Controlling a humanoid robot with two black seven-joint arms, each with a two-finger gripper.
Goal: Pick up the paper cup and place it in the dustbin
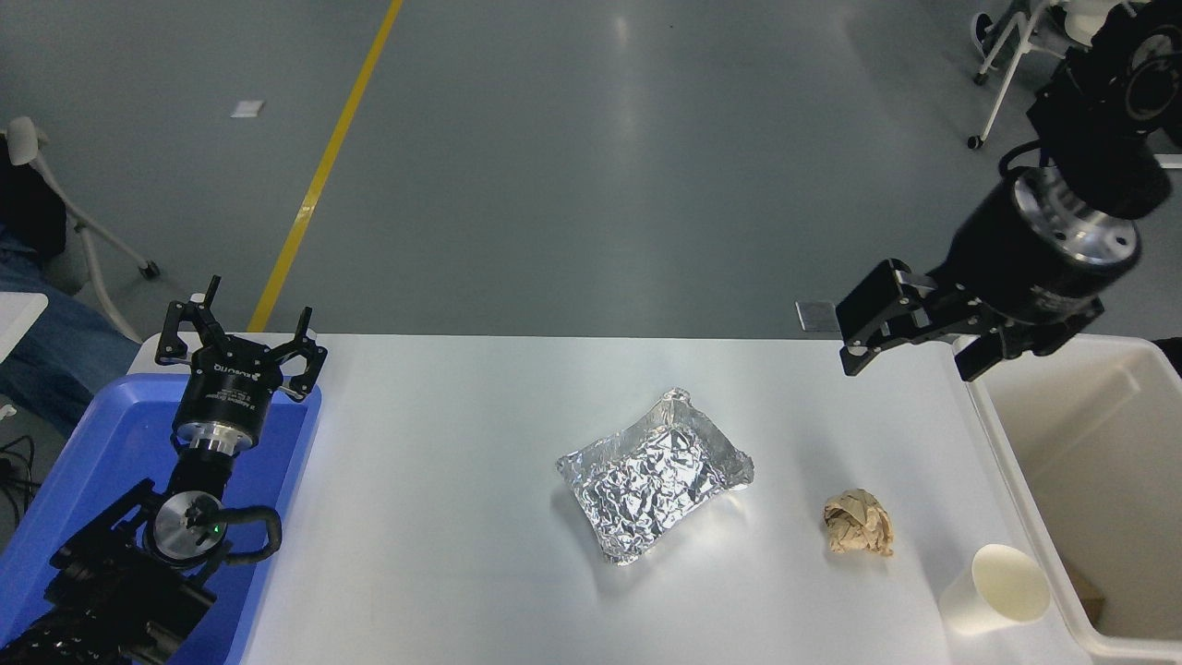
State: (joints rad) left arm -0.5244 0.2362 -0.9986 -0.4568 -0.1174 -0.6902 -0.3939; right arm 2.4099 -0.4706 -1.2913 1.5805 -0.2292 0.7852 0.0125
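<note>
The paper cup [995, 589] stands upright and empty near the table's front right corner, just left of the dustbin [1011, 466], a large cream-white tub at the right edge. My right gripper [910, 365] hangs open and empty above the table's far right, by the dustbin's far corner, well behind the cup. My left gripper [242, 337] is parked open over the blue tray at the lower left.
A crumpled tan paper ball [860, 523] lies left of and behind the cup. A silver foil packet [654, 474] rests mid-table. The blue tray [88, 462] sits at the left edge. A brown scrap [1090, 596] lies inside the dustbin.
</note>
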